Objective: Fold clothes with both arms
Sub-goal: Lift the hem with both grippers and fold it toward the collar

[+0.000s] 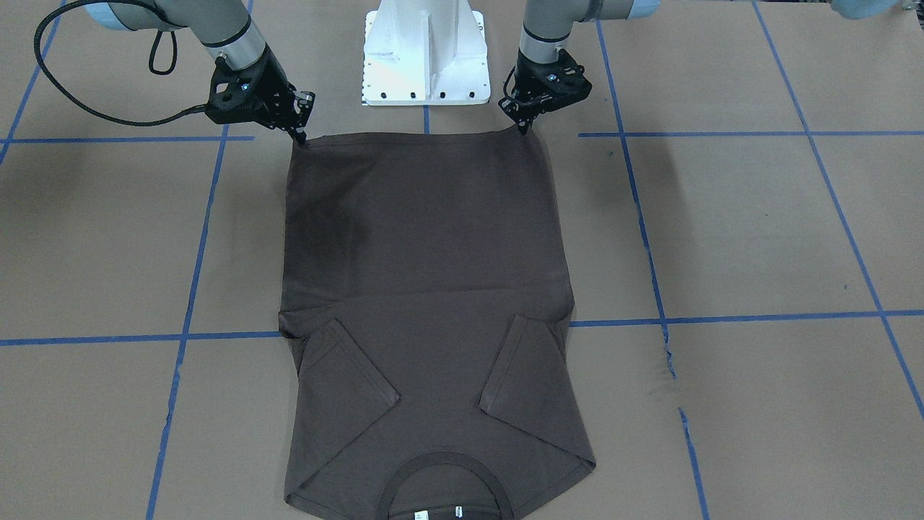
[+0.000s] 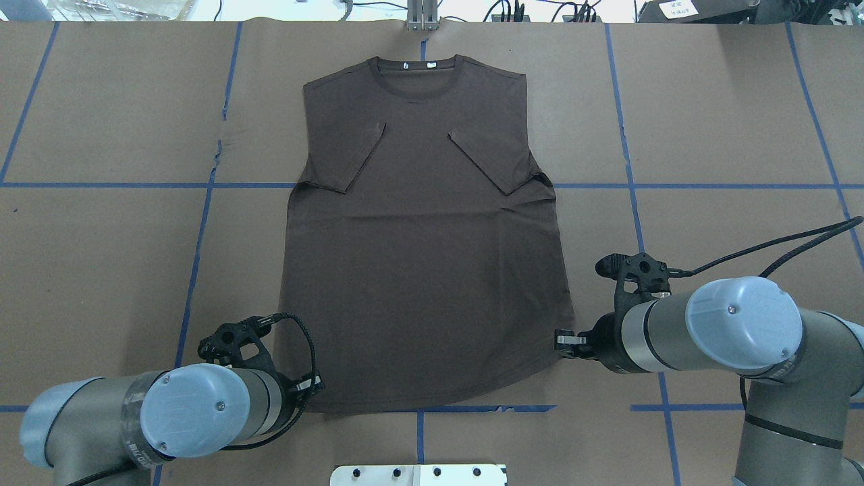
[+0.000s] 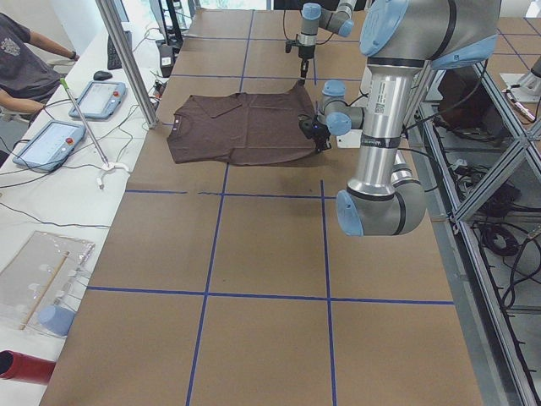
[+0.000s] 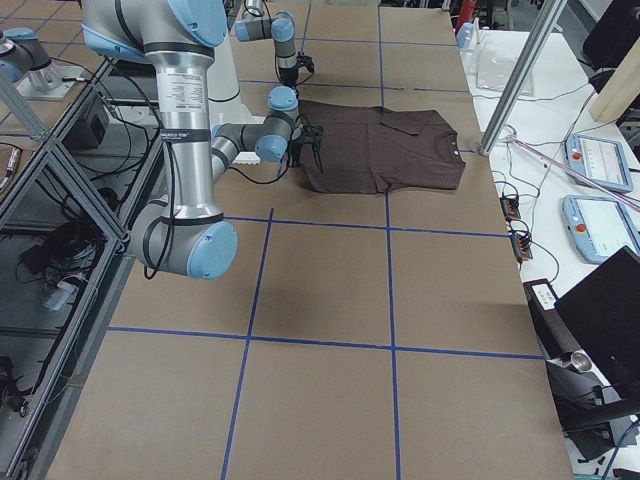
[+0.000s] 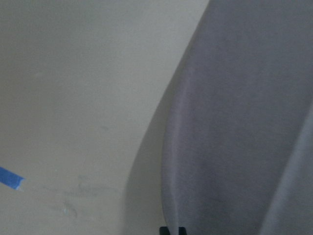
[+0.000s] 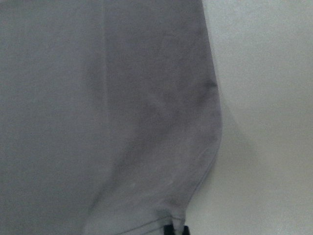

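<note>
The dark brown T-shirt (image 1: pixel 426 289) lies flat on the table with both sleeves folded in over the chest and its collar (image 2: pixel 418 74) at the far edge from the robot. My left gripper (image 1: pixel 521 128) pinches the hem corner nearest it, seen low at the left in the overhead view (image 2: pixel 307 391). My right gripper (image 1: pixel 299 137) pinches the other hem corner (image 2: pixel 563 341). Both corners are raised slightly off the table. In each wrist view the cloth (image 5: pixel 244 122) (image 6: pixel 98 122) runs down into the closed fingertips.
The white pedestal base (image 1: pixel 424 54) stands just behind the hem, between the arms. A black cable (image 1: pixel 65 94) loops off the right arm. Blue tape lines grid the brown table. A person (image 3: pixel 21 59), tablets (image 3: pixel 97 97) and a metal pole (image 3: pixel 127 59) are beyond the collar end.
</note>
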Tool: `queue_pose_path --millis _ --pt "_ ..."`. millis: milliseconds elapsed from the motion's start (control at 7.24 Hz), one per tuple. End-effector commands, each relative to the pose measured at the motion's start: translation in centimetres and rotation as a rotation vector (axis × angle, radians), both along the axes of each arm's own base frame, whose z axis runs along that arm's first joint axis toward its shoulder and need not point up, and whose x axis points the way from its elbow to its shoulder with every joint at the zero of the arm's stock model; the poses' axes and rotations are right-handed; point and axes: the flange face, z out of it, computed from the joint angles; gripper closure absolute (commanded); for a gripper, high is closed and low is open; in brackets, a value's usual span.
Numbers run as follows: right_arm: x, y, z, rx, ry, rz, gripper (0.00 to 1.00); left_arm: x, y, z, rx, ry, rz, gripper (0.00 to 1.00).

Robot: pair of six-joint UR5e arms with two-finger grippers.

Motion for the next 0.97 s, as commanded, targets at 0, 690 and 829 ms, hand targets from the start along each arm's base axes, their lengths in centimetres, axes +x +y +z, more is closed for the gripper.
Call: queue_pose_path --millis 0,690,829 --pt "2.9 1.6 -0.8 -0.038 -0.033 -0.065 1.00 -4.1 1.0 -4.1 0.030 0.038 0.033 1.00" --pt "6.5 5.2 -2.7 -0.070 -0.086 -0.176 1.00 -9.7 4.7 -9.4 0.061 0.120 0.169 1.00" --pt "6.7 2.7 -3.0 -0.033 -0.096 -0.138 1.00 -10.4 2.8 -9.4 0.098 0.115 0.149 1.00"
